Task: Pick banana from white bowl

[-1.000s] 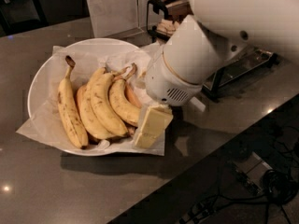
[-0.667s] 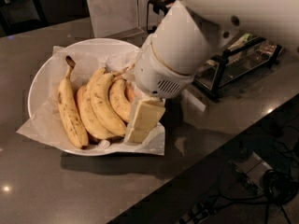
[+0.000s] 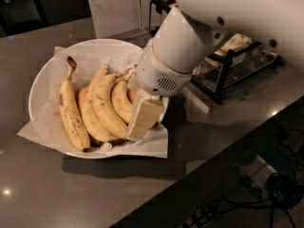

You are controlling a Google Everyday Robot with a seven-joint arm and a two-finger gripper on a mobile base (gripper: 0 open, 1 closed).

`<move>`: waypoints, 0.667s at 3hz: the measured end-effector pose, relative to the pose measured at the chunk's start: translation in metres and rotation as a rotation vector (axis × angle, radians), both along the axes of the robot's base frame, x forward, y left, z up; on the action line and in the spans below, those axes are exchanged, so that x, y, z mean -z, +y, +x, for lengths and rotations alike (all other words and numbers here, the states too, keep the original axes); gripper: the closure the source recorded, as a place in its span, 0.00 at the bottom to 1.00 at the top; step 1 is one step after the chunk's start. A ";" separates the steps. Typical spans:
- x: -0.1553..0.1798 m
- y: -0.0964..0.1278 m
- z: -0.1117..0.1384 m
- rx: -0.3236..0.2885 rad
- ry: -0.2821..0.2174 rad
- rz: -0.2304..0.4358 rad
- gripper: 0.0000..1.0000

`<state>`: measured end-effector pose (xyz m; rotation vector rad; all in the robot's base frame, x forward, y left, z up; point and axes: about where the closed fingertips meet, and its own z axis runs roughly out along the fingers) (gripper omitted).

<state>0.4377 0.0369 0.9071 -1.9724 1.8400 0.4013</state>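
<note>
Banana point(image 3: 120, 100): we see a short, plump, strongly curved yellow fruit with brown freckles; its brownish stem bends up toward the arm.
Place: it lies in the white bowl point(image 3: 43, 82), rightmost of the fruit there, on crumpled white paper point(image 3: 153, 145); its lower end is hidden behind the gripper.
Neighbours: two longer bananas point(image 3: 100, 109) lie just beside it on its left, and a slim banana point(image 3: 70, 114) with a dark stem lies furthest left.
Gripper point(image 3: 141, 120): a cream block below the round white wrist, down inside the bowl at its right side, right against the short fruit.
Grip: we cannot tell whether it is apart, together or clamped on anything.
Writing: a packet point(image 3: 240, 42) in the black rack point(image 3: 223, 72) carries print that we cannot read.
Surface: the bowl stands on a grey counter point(image 3: 47, 194).
</note>
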 end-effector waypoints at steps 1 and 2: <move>0.019 0.000 0.007 0.013 0.056 -0.010 0.25; 0.033 -0.002 0.009 0.021 0.099 -0.024 0.44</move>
